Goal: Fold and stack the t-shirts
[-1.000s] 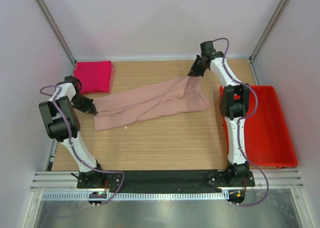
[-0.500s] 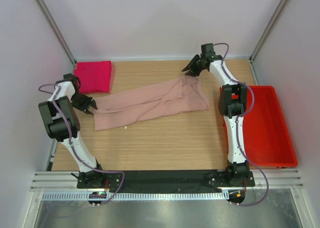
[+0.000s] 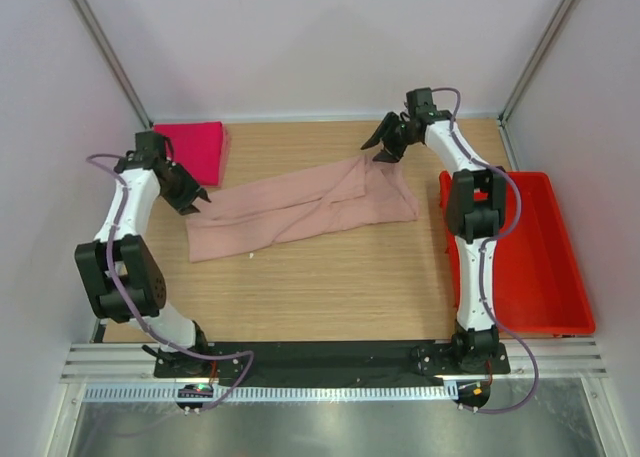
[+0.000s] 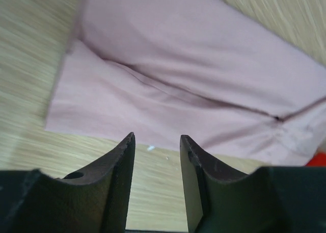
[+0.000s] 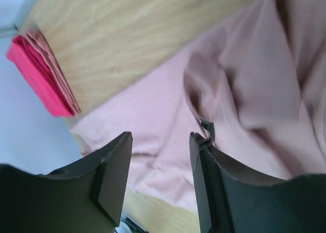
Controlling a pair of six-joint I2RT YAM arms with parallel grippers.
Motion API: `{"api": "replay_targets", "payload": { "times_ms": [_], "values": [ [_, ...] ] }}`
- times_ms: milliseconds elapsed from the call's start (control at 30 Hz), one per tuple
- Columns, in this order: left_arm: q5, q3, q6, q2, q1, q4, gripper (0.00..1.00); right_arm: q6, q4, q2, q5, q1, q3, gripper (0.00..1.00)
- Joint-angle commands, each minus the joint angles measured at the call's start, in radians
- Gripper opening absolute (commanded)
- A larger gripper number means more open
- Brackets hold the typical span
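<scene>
Both hands have let go of the pale pink shirt (image 3: 300, 205) and drawn back from its ends. The left hand (image 3: 193, 199) and right hand (image 3: 378, 145) hover with fingers apart, empty. That shirt lies long and creased, slanting across the table (image 3: 330, 287); the magenta shirt (image 3: 190, 149) sits folded in the far-left corner.

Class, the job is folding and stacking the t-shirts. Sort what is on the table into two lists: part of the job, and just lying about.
Part of the job:
pale pink t-shirt, spread out mid-table
magenta t-shirt, folded, far left corner

Just lying about:
red bin, right side
small white scrap on the wood
</scene>
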Motion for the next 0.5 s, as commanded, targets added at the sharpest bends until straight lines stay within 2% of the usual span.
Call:
{"api": "replay_targets", "payload": {
  "times_ms": [0, 33, 67, 167, 333, 467],
  "values": [
    [0.147, -0.038, 0.04, 0.025, -0.073, 0.084, 0.39, -0.102, -0.015, -0.189, -0.044, 0.03, -0.161, 0.56],
    [0.174, -0.04, 0.039, 0.04, -0.093, 0.098, 0.34, -0.091, 0.027, -0.224, -0.047, 0.033, -0.208, 0.55],
    [0.189, -0.038, 0.037, 0.055, -0.12, 0.107, 0.32, -0.082, 0.054, -0.239, -0.052, 0.036, -0.292, 0.52],
    [0.224, -0.043, 0.011, 0.121, -0.142, 0.13, 0.27, -0.051, 0.118, -0.267, -0.064, 0.053, -0.398, 0.51],
    [0.237, -0.06, 0.023, 0.201, -0.147, 0.154, 0.27, -0.051, 0.144, -0.276, -0.047, 0.062, -0.466, 0.5],
    [0.225, -0.041, 0.043, 0.256, -0.147, 0.144, 0.26, -0.043, 0.169, -0.26, -0.044, 0.062, -0.488, 0.53]
  ]
}}
